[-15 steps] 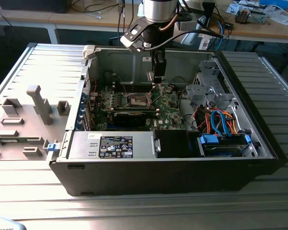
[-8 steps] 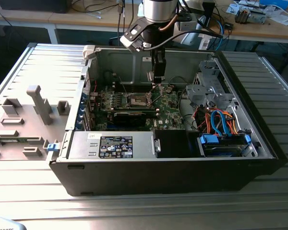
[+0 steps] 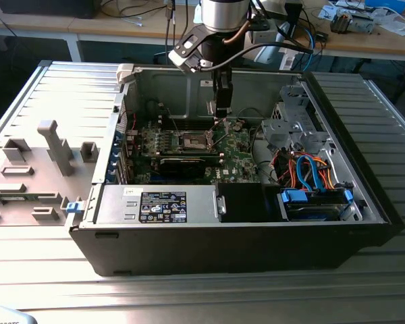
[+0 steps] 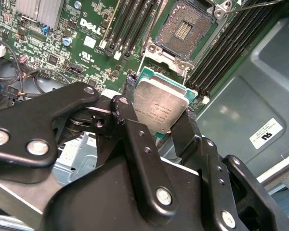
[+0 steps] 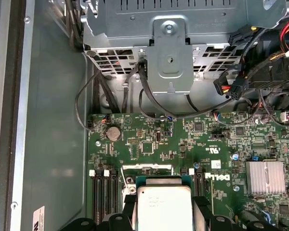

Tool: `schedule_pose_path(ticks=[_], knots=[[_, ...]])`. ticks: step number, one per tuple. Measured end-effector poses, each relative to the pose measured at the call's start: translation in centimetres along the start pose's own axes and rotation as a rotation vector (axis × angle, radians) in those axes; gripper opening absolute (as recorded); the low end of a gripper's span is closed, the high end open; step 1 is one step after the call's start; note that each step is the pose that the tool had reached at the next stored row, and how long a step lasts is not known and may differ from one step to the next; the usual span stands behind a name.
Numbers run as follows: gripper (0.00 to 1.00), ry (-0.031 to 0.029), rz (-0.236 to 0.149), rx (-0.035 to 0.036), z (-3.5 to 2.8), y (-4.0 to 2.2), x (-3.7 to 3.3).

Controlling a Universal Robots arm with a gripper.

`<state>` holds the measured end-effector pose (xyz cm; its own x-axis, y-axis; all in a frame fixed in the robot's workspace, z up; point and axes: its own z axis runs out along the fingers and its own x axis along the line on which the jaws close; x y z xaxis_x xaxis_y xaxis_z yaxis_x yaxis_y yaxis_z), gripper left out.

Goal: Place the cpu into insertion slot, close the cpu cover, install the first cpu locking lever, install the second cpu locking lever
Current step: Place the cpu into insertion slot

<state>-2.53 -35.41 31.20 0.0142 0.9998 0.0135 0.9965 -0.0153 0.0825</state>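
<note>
One cpu (image 4: 160, 108), silvery top, green edge, in end effector (image 4: 156, 118).

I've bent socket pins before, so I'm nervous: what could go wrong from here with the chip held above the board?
1. The fingers pinch the chip only by its edges. A slip might drop it onto the open socket, whose bare contacts look easy to bend.
2. The chip hangs beside the socket, not over it, near the memory slots. Lowering from here would likely land it on them or on the socket's rim.
</note>
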Motion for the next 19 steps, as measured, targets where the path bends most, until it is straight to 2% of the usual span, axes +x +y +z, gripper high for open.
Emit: schedule_pose_path(ticks=[9,11,19], knots=[[0.55,-0.0001,0.0,0.0,0.01,-0.11,0.0],[0.55,-0.0001,0.0,0.0,0.2,-0.43,-0.04],[0.55,-0.0002,0.0,0.0,0.32,-0.46,-0.04]])
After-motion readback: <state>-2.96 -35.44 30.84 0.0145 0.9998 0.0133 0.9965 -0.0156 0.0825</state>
